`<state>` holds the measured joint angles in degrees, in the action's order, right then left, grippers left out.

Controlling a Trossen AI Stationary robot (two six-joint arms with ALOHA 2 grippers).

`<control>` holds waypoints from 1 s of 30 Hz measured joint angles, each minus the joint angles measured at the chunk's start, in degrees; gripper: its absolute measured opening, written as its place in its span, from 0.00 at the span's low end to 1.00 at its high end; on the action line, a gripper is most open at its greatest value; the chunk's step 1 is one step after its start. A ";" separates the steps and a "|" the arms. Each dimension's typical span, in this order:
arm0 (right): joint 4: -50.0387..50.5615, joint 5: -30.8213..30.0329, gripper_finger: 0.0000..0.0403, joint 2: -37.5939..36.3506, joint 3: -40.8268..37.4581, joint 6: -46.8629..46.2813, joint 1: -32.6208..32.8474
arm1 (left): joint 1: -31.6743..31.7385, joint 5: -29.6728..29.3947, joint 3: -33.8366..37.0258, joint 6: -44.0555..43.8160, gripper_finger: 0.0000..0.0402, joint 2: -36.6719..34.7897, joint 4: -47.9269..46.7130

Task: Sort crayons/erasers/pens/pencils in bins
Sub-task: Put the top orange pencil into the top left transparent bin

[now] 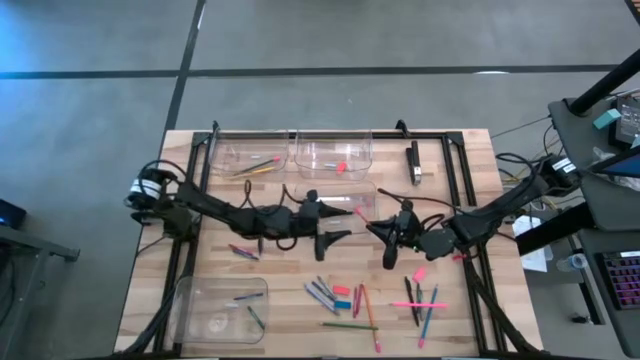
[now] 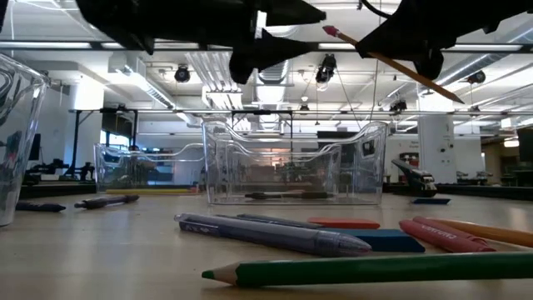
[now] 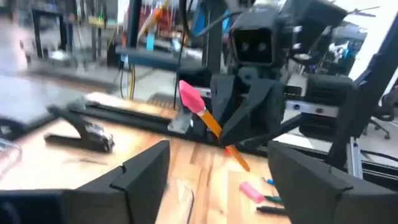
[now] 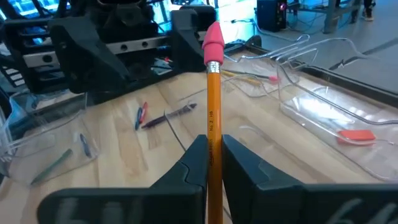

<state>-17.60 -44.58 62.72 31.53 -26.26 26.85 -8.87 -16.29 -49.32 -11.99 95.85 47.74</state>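
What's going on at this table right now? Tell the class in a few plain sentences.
Two robot arms are sorting stationery into clear bins. The right hand is shut on an orange pencil with a pink eraser tip, held up in the air above the table's middle. The left hand faces it with fingers open, holding nothing. Loose pens, pencils and crayons lie on the wooden table.

High view looks straight down on the whole table (image 1: pixel 200 250). Low view sits at tabletop level, facing the room. 2 wrist views face each other, sharing the pencil (image 4: pixel 213 112).
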 joint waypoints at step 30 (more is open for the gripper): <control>-6.51 1.10 0.06 6.10 -0.03 1.20 -0.33 | 1.80 -0.51 -6.36 -8.54 0.12 6.76 -1.13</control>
<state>-24.11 -43.47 68.82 31.50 -25.07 26.52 -7.07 -16.79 -55.68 -20.54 102.61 46.60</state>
